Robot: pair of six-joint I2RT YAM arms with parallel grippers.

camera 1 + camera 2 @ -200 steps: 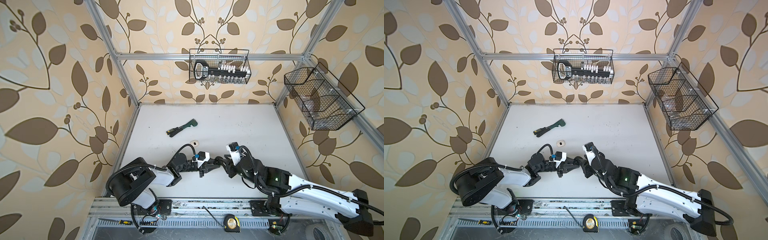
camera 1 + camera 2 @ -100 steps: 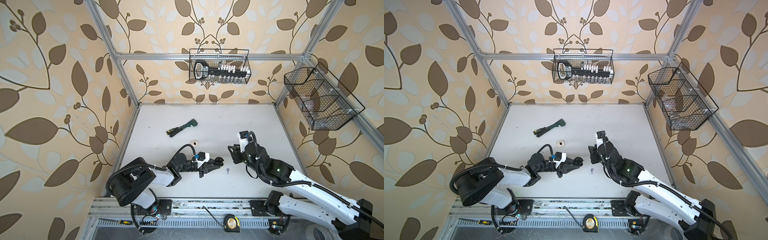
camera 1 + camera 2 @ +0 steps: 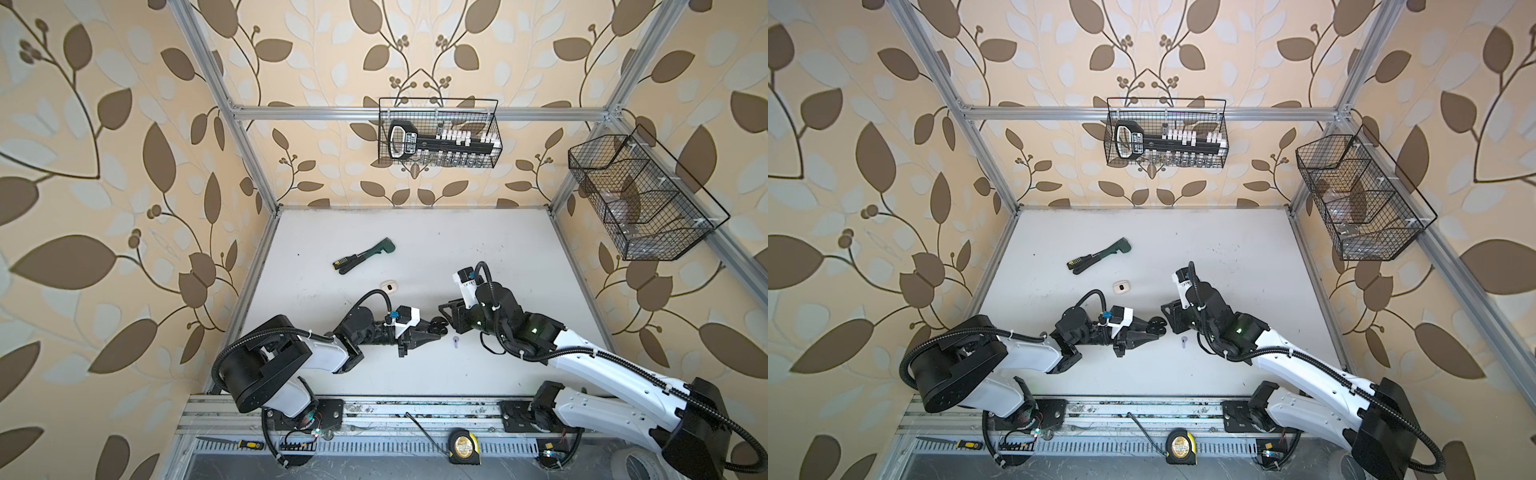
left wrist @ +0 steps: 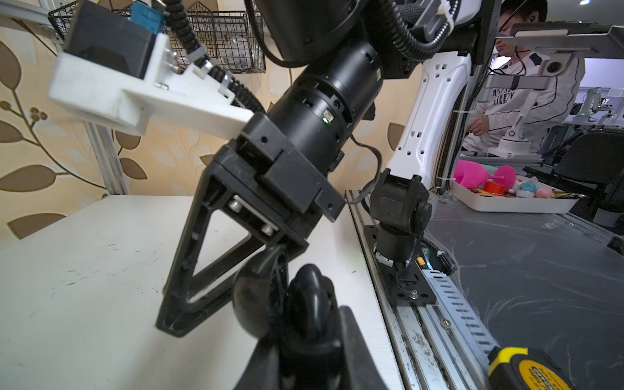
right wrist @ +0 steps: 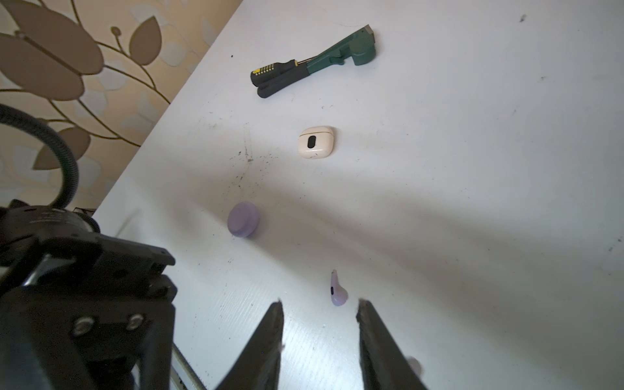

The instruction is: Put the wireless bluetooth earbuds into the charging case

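From my remote station I saw a white table (image 3: pixel 478 257) boxed in by leaf-patterned walls, with two black-and-white robot arms reaching in from the near rail. The left arm (image 3: pixel 322 353) lay low across the table toward its middle. The left jaws were closed on a black rounded case (image 3: pixel 436 321). In the left wrist view it seemed to stand open in two halves, though I could not be sure. The right arm (image 3: pixel 602 374) bent in from the right with its wrist tipped down at the table. The right jaws stood apart and held nothing, and their tips were near the left arm's tips.

A black wire basket on the back wall (image 3: pixel 457 99) held a black-handled tool set with white pieces. A second wire basket (image 3: pixel 665 249) hung on the right wall, and I could not make out its contents.

A green-and-black hand tool (image 3: pixel 365 254) lay on the far left part of the table. A yellow tape measure (image 3: pixel 462 446) sat on the rail in front. A white case (image 3: pixel 389 286) lay shut between the tool and the left arm's wrist. A lilac puck-shaped case (image 5: pixel 243 219) showed only in the right wrist view, nearer the arms than the white case.

Smallest of all, one lilac earbud (image 5: pixel 337 292) lay on the bare table just ahead of the parted right jaws, touching neither jaw and outside every case
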